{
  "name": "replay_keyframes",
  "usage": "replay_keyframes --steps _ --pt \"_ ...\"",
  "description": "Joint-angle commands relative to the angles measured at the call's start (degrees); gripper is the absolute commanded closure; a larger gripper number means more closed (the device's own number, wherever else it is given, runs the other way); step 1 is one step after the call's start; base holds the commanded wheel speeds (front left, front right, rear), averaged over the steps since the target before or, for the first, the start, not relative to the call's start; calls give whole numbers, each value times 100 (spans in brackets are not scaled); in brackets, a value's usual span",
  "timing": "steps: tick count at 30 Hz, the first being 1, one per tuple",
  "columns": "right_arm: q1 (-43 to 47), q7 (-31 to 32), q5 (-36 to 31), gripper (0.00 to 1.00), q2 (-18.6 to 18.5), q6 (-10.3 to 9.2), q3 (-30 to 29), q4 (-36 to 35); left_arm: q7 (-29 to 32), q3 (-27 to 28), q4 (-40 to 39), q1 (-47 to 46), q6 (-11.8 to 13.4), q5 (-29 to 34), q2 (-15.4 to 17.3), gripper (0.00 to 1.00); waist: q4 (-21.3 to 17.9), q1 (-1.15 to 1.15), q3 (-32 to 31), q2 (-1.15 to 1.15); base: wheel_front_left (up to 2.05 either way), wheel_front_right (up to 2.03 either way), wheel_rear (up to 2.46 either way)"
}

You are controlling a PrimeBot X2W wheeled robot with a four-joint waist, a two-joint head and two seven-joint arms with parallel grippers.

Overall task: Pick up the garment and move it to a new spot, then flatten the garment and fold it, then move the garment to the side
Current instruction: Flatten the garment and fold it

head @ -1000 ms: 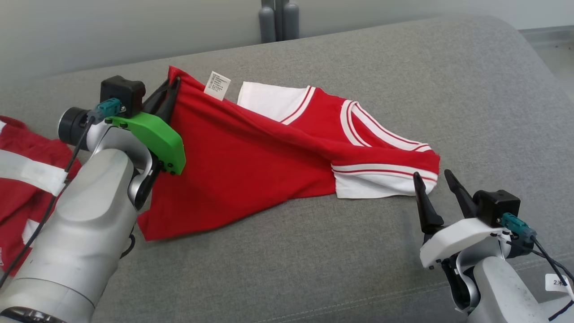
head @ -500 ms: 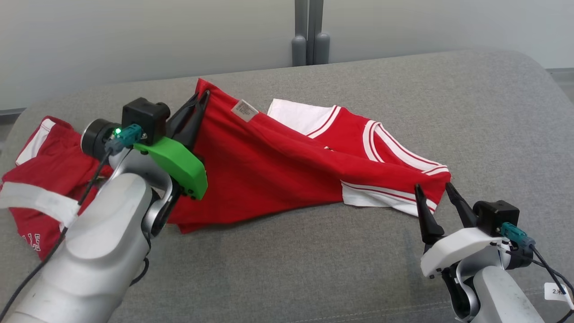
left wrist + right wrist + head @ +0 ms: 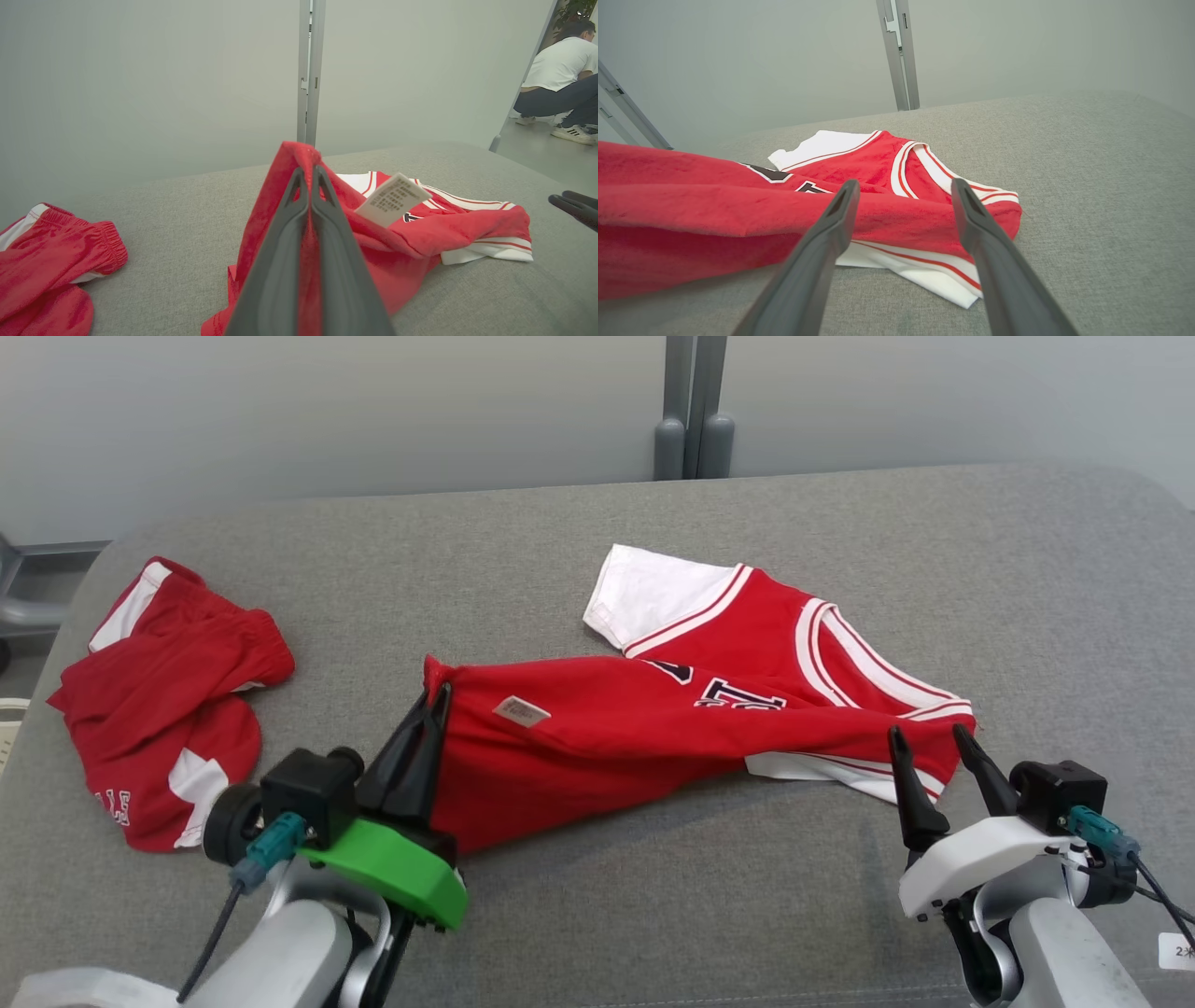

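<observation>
The garment (image 3: 691, 709) is a red jersey with white sleeves and white-striped trim, lying bunched across the middle of the grey cushion (image 3: 597, 915). My left gripper (image 3: 437, 695) is shut on its left hem corner, lifting that corner off the surface; a white care label (image 3: 521, 711) shows beside the fingers. In the left wrist view the fingers (image 3: 299, 196) pinch red cloth of the garment (image 3: 420, 228). My right gripper (image 3: 929, 735) stands open just in front of the right sleeve, with nothing between its fingers; its view shows the garment (image 3: 896, 177) just beyond the tips.
A second red and white piece of clothing (image 3: 159, 691) lies crumpled at the cushion's left end. A grey partition wall with a metal post (image 3: 693, 411) stands behind. A person (image 3: 560, 79) crouches on the floor far off to the right.
The head camera has tilted up and shifted. My left gripper has pulled the held hem corner back toward me, so the jersey is stretched flatter. The right gripper stays open by the sleeve.
</observation>
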Motion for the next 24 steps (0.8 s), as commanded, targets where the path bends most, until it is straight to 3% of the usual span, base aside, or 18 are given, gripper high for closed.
replay_keyframes --steps 1,10,20,22,23,24 --pt "89 14 27 0 -26 -1 -32 -26 -53 -27 -163 262 78 -1 -20 100 141 0 0 0 0 0 0" --pt "87 63 27 0 -6 -1 -55 -57 -156 -186 -301 974 223 -183 -325 100 449 0 9 0 0 0 0" --pt "31 100 67 0 -24 -1 -25 -35 -235 -186 486 1478 -10 -407 -700 100 515 0 90 0 0 0 0" --pt "21 107 77 0 -45 0 -36 -24 -247 -127 540 1484 -86 -445 -786 47 510 0 97 0 0 0 0" --pt "21 107 73 0 -56 -1 -46 -22 -253 -94 552 1481 -92 -425 -804 0 508 0 96 0 0 0 0" --pt "23 106 71 0 -63 -1 -54 -22 -258 -57 547 1466 -91 -383 -804 0 508 0 94 0 0 0 0"
